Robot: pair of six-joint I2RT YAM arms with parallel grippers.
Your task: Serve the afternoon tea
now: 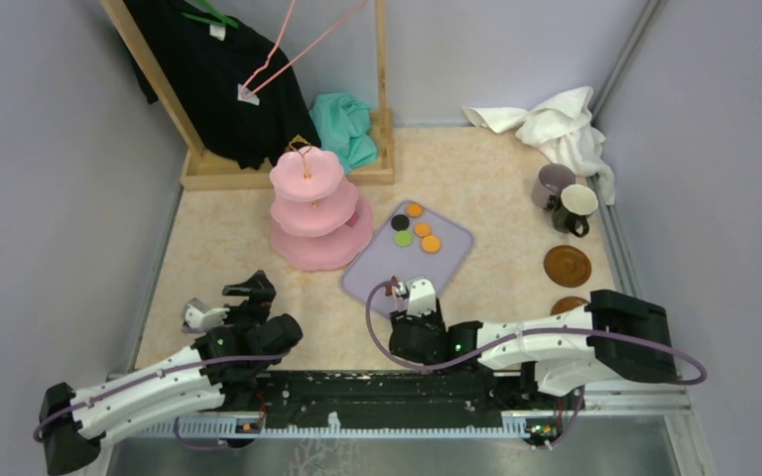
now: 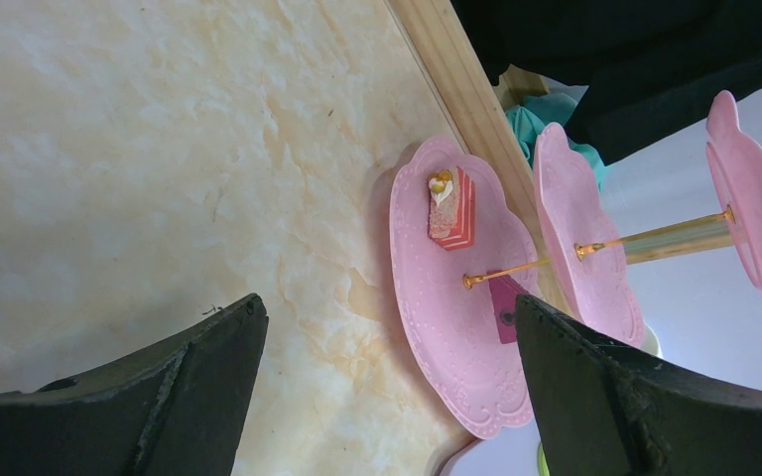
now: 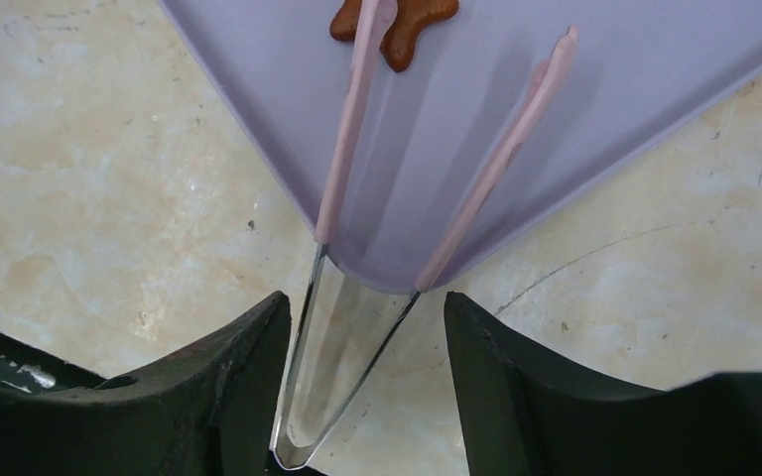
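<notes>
**A:** The right claw [image 3: 365,297] is at the near corner of the tray [image 3: 605,89]. Its fingers are parted with the spring end of the tongs [image 3: 347,129] between them — I can't tell if they're actually pinching it.

**B:** The tongs are splayed wide, one tip lying across the brown star [image 3: 419,25]. And the left claw [image 2: 389,300]?

**A:** Wide open, nothing in it, low over the bench [image 1: 228,238] and facing the pink stand [image 1: 303,260].

**B:** The rest of the tea things?

**A:** The round sweets [image 1: 417,230] are at the tray's far end. The mugs [image 1: 575,203] and saucers [image 1: 567,265] sit by the right edge, well apart from the stand.

**B:** What's the danger?

**A:** That shiny spring end looks slippery. Squeeze it off-centre and I'd expect the tongs to twist or skid — then the star gets shoved off the tray rather than lifted.
</notes>
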